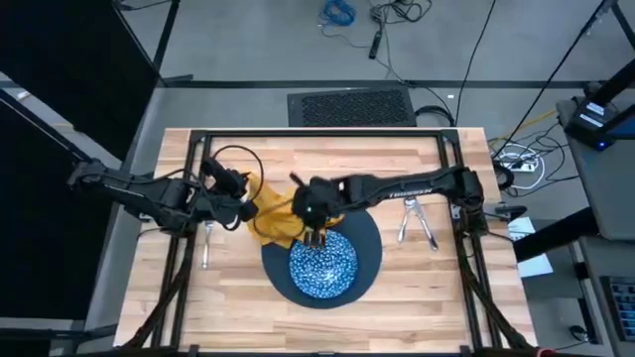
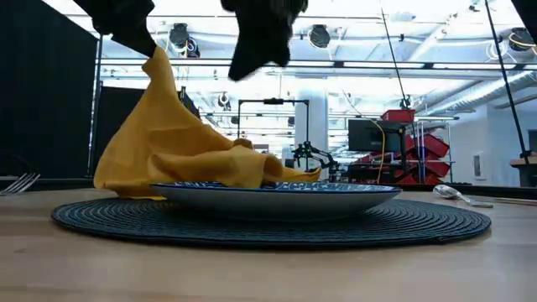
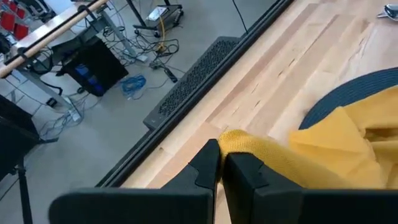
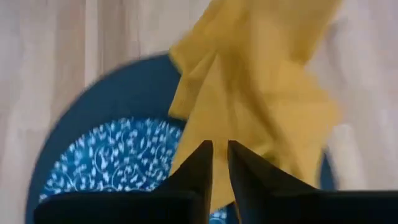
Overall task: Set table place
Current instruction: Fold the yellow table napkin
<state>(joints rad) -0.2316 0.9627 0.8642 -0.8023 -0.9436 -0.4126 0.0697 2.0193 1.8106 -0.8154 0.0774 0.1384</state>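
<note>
1. Napkin (image 1: 270, 210), mustard yellow, drapes from a lifted corner down onto the speckled dish (image 1: 322, 265) and dark mat (image 1: 369, 238) at mid-table.
2. Left gripper (image 3: 221, 163) has its jaws pinched on that corner; right gripper (image 1: 316, 236) hovers above the dish, jaws nearly together, holding nothing.
3. Judgement: draw the cloth sideways, clear of the dish, toward the fork (image 1: 206, 248), before lowering.
</note>
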